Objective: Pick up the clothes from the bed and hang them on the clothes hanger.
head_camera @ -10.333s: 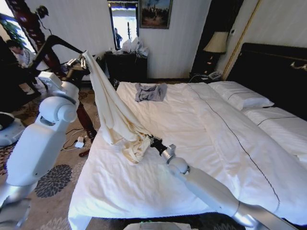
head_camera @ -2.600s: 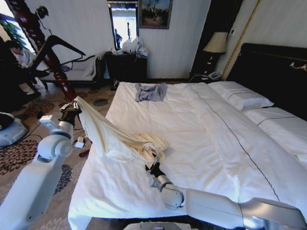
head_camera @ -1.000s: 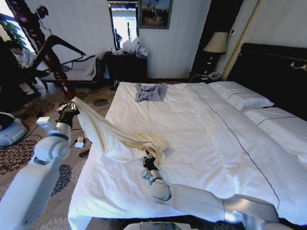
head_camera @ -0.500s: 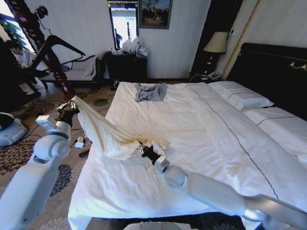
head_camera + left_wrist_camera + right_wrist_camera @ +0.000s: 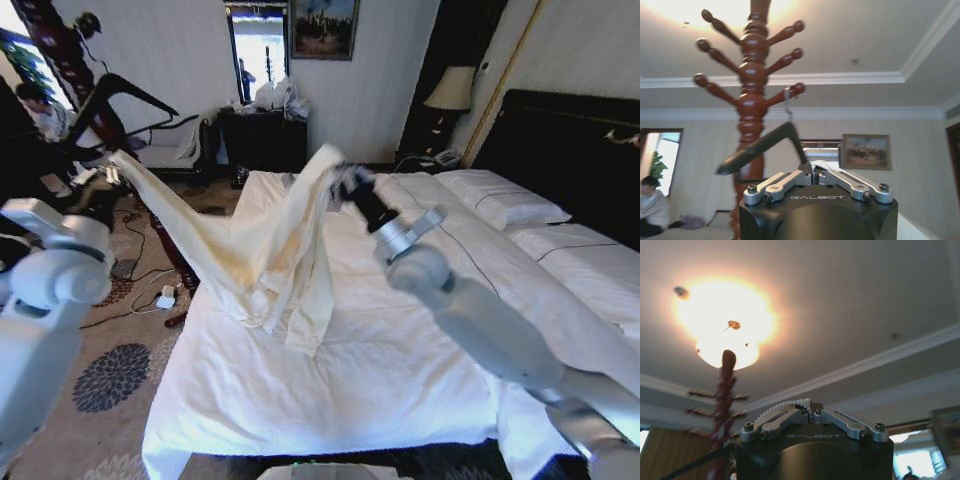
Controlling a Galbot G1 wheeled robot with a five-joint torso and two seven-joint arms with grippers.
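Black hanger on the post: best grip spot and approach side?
Grip the clothes hanger midway along its sloping arm, coming from below on the bed side. It hangs by its hook from a peg of the wooden post, and that arm slants clear of the post. For now the left claw and right claw are both shut on the clothes.

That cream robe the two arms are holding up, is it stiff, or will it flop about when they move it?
Probably floppy: the clothes sag in a deep curve between the left gripper and right gripper. Folds dangling over the bed suggest thin, light fabric. It may swing and snag.
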